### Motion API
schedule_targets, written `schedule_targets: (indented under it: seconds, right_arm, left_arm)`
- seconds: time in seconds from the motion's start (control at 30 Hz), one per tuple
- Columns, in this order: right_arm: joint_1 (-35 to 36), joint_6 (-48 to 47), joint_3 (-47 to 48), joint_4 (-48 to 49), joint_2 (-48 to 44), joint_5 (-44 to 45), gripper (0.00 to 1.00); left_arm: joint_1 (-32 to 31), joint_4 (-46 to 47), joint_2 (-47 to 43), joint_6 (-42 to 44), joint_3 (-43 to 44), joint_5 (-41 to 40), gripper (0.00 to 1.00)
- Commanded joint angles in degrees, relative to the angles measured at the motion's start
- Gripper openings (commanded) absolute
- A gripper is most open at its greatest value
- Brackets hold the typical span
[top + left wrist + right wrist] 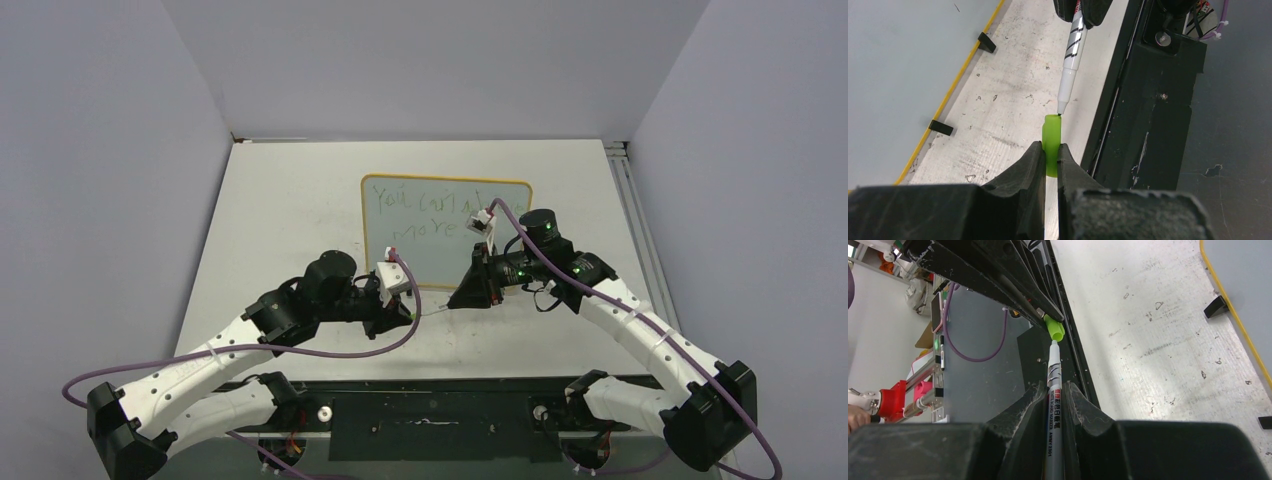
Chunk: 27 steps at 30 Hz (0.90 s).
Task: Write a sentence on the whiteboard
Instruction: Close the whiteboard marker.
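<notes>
OBSCURED: From above, your right arm [545, 240] covers the end of the sentence's [415, 203] top line, and the whiteboard's [440, 258] near corners vanish behind the two grippers. In the left wrist view, the marker [1071, 65] runs off the top edge inside the right gripper [1079, 14], while the green cap's [1051, 131] lower end hides between the left gripper's [1049, 152] fingers. The barrel's print is only partly readable in the right wrist view. Overhead, marker and cap are small but can be told apart.
</notes>
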Motion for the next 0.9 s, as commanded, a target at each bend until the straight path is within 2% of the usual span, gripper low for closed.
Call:
schedule_targets:
  seconds: [0.0, 0.87]
  right_arm:
    - [0.2, -1.0, 2.1, 2.6, -1.8, -2.2, 0.05]
    - [0.2, -0.8, 1.4, 3.8, -1.2, -2.9, 0.05]
  left_arm:
    - [-0.2, 0.7, -0.2, 0.6, 0.6, 1.2, 0.0]
    - [-0.2, 1.3, -1.4, 1.2, 0.3, 3.8, 0.0]
